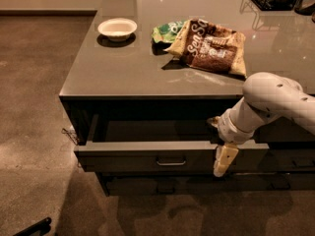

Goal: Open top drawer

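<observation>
Top drawer (pixel 128 156): partly open under the bench (pixel 123 77) edge. Gripper (pixel 220 141): at its right end, fingers (pixel 224 160) spread astride the front panel, clamping nothing. Best drawn straight outward and level, guarding against skew from that off-centre hold.

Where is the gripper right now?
In the camera view, the gripper is right of centre, at the front edge of the top drawer, right of its bar pull and below the countertop.
</observation>
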Controlling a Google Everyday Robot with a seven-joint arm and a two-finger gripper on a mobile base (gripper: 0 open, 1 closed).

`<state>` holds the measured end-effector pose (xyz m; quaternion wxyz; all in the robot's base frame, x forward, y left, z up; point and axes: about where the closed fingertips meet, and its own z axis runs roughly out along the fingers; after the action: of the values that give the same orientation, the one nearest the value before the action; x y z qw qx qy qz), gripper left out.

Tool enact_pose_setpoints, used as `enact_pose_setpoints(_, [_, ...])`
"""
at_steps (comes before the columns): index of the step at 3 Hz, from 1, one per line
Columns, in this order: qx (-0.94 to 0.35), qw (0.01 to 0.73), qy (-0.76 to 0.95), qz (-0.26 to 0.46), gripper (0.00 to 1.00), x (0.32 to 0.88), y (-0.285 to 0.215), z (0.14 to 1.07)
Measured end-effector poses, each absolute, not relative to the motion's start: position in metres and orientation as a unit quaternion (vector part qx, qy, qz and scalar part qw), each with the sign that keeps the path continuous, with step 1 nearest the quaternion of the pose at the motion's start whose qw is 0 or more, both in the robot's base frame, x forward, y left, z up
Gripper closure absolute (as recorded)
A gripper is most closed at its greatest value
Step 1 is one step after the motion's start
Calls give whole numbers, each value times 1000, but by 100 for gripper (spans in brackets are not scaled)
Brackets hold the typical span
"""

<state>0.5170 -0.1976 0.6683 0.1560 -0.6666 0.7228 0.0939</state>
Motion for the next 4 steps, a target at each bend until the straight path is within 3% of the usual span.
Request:
enact_pose_setpoints(3, [-653, 123, 734, 143, 65, 474, -203, 655])
enact_pose_setpoints(4, [-649, 105, 733, 173, 96, 437, -199, 663])
